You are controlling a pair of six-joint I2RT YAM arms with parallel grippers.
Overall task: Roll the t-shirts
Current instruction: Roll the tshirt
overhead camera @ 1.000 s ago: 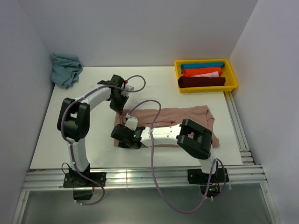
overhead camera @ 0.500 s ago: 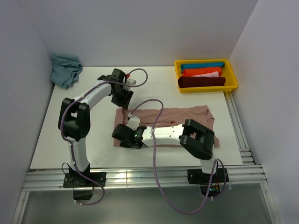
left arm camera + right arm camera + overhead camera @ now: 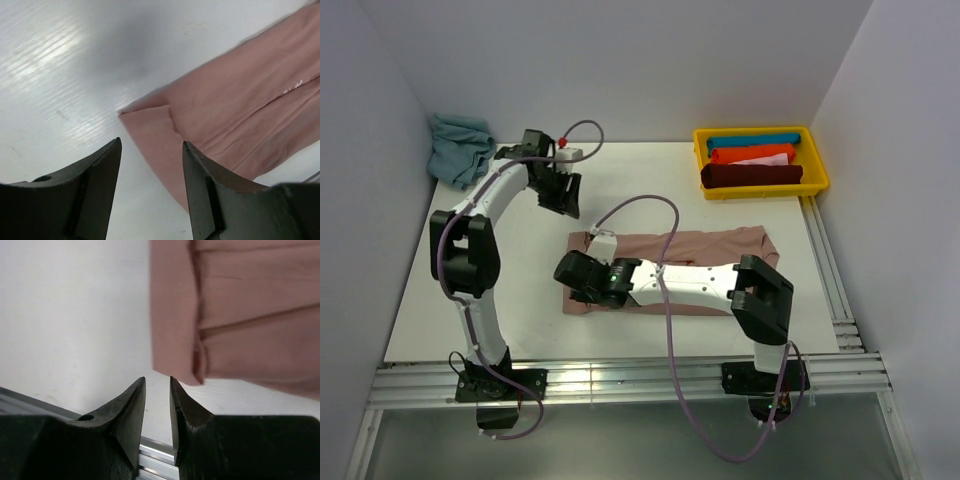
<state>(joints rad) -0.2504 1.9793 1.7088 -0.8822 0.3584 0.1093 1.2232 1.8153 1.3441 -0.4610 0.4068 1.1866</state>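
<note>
A dusty pink t-shirt (image 3: 715, 245) lies folded into a long flat strip across the middle of the table. My left gripper (image 3: 566, 203) hovers open behind the strip's left end, apart from it. In the left wrist view the left gripper (image 3: 151, 150) holds nothing, and the pink t-shirt (image 3: 240, 100) shows its far corner beyond the fingers. My right gripper (image 3: 565, 275) sits at the strip's near left end. Seen from the right wrist, that gripper (image 3: 157, 382) stands slightly open and empty, just off the corner of the t-shirt (image 3: 240, 315).
A yellow bin (image 3: 765, 192) at the back right holds rolled teal, orange, white and dark red t-shirts. A crumpled blue-grey cloth (image 3: 460, 148) lies in the back left corner. Aluminium rails run along the near edge (image 3: 620, 380) and the right edge (image 3: 830, 270).
Both grippers opened and let go of the pink t-shirt's left end. The left arm swung back and to the left, away from it. The right gripper rose slightly.
</note>
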